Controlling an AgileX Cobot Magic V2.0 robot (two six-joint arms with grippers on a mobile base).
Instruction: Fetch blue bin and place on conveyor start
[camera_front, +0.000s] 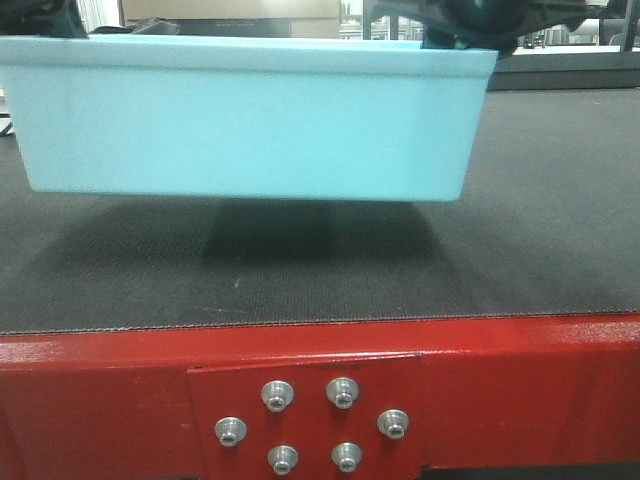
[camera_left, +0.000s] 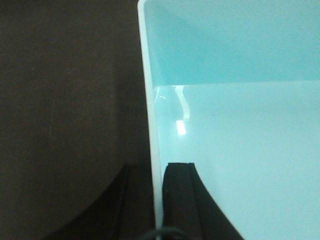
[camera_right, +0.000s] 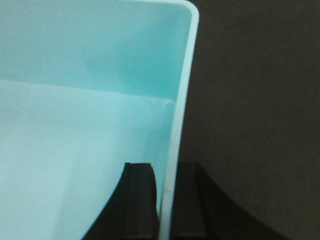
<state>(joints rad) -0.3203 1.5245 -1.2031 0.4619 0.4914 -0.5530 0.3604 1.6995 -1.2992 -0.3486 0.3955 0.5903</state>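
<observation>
Shading the dark textured belt (camera_front: 540, 230), blue bin (camera_front: 240, 125).

The dark grey conveyor belt (camera_front: 540, 250) spreads beneath me, red frame (camera_front: 100, 400) and bolted plate (camera_front: 310, 372) at 6 o'clock; my blue bin (camera_front: 250, 120) shadows it at 12.

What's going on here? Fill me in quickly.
Two robot arms hold the pale cyan bin at the conveyor's start. The left gripper and right gripper each pinch a side wall, one finger inside, one outside. The bin is low over the dark grey belt behind the red frame; whether it has touched down is unclear.
</observation>
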